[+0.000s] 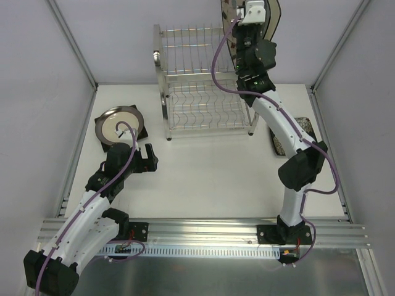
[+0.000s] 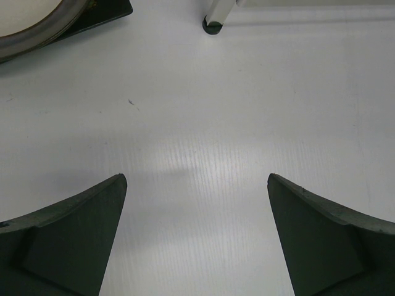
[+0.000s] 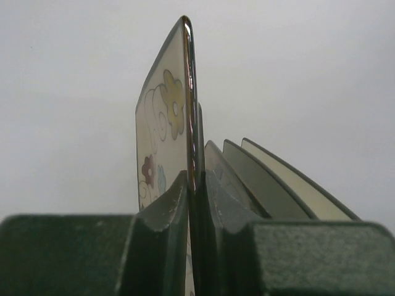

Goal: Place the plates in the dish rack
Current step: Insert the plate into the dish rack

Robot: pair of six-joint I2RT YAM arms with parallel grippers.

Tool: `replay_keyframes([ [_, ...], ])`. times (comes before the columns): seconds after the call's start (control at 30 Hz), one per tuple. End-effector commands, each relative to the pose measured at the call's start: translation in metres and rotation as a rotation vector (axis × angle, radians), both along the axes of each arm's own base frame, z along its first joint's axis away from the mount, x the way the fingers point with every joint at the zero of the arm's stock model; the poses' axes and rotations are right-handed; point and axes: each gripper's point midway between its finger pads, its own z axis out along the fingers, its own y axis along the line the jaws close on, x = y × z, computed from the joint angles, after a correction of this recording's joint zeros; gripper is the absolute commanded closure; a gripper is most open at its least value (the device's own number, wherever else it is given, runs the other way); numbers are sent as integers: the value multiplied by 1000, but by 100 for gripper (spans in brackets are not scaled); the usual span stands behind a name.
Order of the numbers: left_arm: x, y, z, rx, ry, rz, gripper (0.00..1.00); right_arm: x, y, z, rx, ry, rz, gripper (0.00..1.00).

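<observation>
Your right end effector (image 3: 194, 180) pinches the flowered plate (image 3: 162, 123) by its rim, upright above the right end of the dish rack (image 1: 203, 92) — stiff, glazed, likely slippery and breakable, so grip deep on the edge — while your left end effector (image 2: 196, 180) hangs wide open, empty, over the desk (image 1: 203, 169).

Shiny chrome wire dish rack (image 1: 207, 105), glossy glazed flowered plate (image 3: 163, 123), smooth matt white table (image 1: 203, 179)

**No readable text**

You will find no words, numbers, brand marks or signs that can be read in any of the three views. The only print is the flower pattern on the plate (image 3: 162, 123), and it carries no lettering.
</observation>
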Motion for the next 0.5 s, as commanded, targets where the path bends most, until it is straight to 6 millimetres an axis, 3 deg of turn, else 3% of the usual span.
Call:
replay_keyframes([
  [0.0,4,1,3,2,-18,0,1,-120,-66,141,259,-469,32,99],
  [0.47,4,1,2,4,-19,1,1,-89,-52,128,239,-439,7,99],
])
